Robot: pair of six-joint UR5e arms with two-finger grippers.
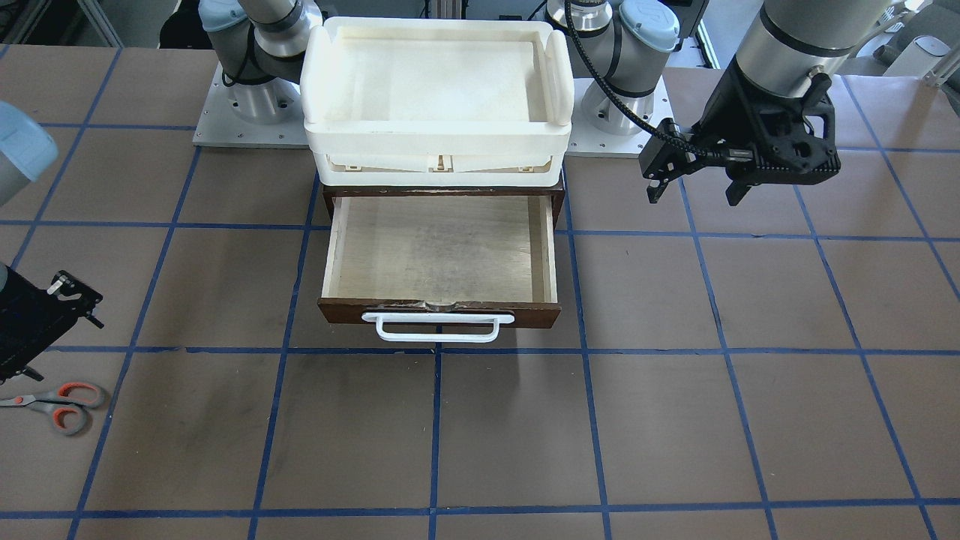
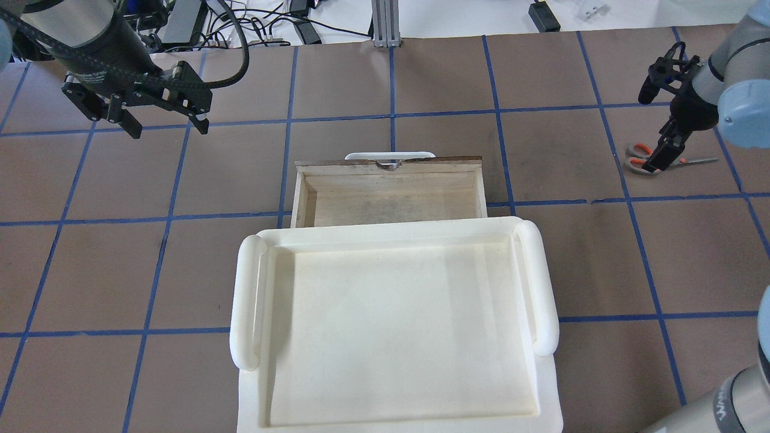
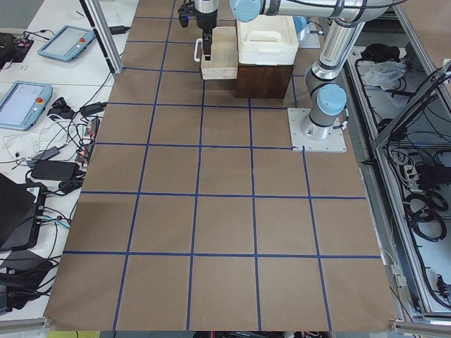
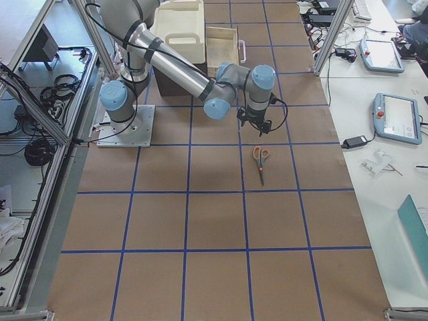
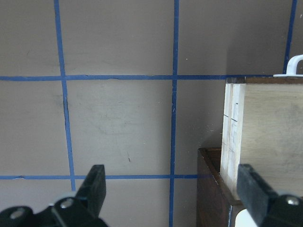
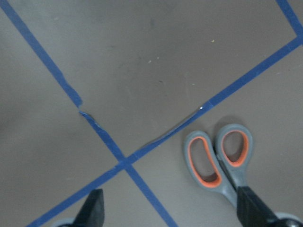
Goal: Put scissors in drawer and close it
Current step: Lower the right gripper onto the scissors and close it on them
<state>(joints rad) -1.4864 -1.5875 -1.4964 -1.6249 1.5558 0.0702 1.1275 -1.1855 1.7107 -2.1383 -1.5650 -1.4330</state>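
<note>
The scissors (image 1: 58, 406) lie flat on the table at the robot's far right, grey handles with orange-red inner loops. They also show in the overhead view (image 2: 698, 160), the exterior right view (image 4: 260, 158) and the right wrist view (image 6: 218, 162). My right gripper (image 2: 654, 126) is open and empty and is moving toward them, still well above the table; in the right wrist view (image 6: 173, 213) one finger is over a handle. The drawer (image 1: 439, 312) is pulled open and empty, with a pale interior and a white bar handle (image 1: 438, 327). My left gripper (image 1: 693, 196) is open and empty, raised beside the drawer (image 5: 232, 132).
A cream-white plastic tray (image 1: 439, 30) sits on top of the dark brown cabinet (image 1: 559, 196) that holds the drawer, and it hides the drawer's rear part in the overhead view (image 2: 246, 300). Blue tape lines grid the brown table. Both arm bases stand behind the cabinet.
</note>
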